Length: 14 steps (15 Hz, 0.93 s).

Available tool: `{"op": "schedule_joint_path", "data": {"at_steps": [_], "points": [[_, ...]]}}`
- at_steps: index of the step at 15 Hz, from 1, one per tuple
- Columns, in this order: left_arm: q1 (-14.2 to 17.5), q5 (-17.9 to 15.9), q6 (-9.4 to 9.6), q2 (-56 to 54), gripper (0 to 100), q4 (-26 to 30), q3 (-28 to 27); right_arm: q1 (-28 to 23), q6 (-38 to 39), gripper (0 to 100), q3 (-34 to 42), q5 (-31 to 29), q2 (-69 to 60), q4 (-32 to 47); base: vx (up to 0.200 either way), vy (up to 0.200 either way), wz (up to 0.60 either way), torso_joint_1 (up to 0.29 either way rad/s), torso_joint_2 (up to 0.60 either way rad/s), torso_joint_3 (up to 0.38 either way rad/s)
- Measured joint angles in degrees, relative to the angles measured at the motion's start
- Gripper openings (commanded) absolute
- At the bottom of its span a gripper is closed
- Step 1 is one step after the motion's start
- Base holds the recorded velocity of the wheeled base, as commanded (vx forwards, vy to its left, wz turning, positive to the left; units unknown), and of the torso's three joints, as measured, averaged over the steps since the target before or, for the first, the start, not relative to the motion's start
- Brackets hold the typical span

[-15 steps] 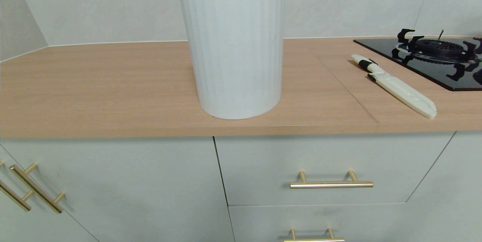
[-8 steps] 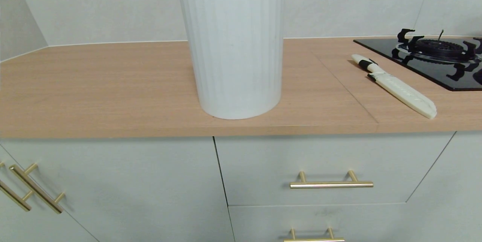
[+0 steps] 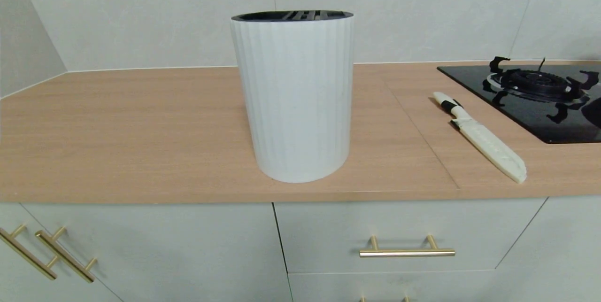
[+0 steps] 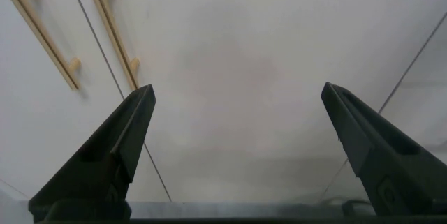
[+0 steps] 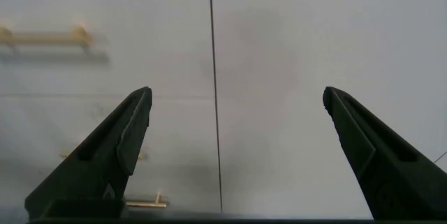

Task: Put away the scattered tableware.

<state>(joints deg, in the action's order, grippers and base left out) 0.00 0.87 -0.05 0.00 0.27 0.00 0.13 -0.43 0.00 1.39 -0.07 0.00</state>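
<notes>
Walls: tiled pale grey | worktop: wood-grain | cabinet fronts below: pale grey, fitted with brass bar handles | black gas hob set into worktop at right.

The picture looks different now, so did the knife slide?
No. The knife lies beside the hob just as before; the whole view shifted, so the camera moved.

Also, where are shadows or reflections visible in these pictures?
Head view: soft, even light; the white holder leaves only a faint shadow on the countertop, and the glossy black hob mirrors its burner grate. Left wrist view: the cabinet handles throw soft shadows. Right wrist view: the drawer handle throws one too.
</notes>
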Motion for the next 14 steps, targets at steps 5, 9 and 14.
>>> {"op": "schedule_joint_path", "data": {"at_steps": [5,9,14], "points": [[0.0,0.0,-0.02,0.0,100,0.0,0.0,0.0,0.0,100,0.0,0.0,0.0,0.0,0.0,0.0,0.0,0.174,-0.47,-0.29],[0.0,0.0,-0.02,0.0,100,0.0,0.0,0.0,0.0,100,0.0,0.0,0.0,0.0,0.0,0.0,0.0,0.198,-0.48,-0.279],[0.0,0.0,-0.02,0.0,100,0.0,0.0,0.0,0.0,100,0.0,0.0,0.0,0.0,0.0,0.0,0.0,0.22,-0.5,-0.287]]}}
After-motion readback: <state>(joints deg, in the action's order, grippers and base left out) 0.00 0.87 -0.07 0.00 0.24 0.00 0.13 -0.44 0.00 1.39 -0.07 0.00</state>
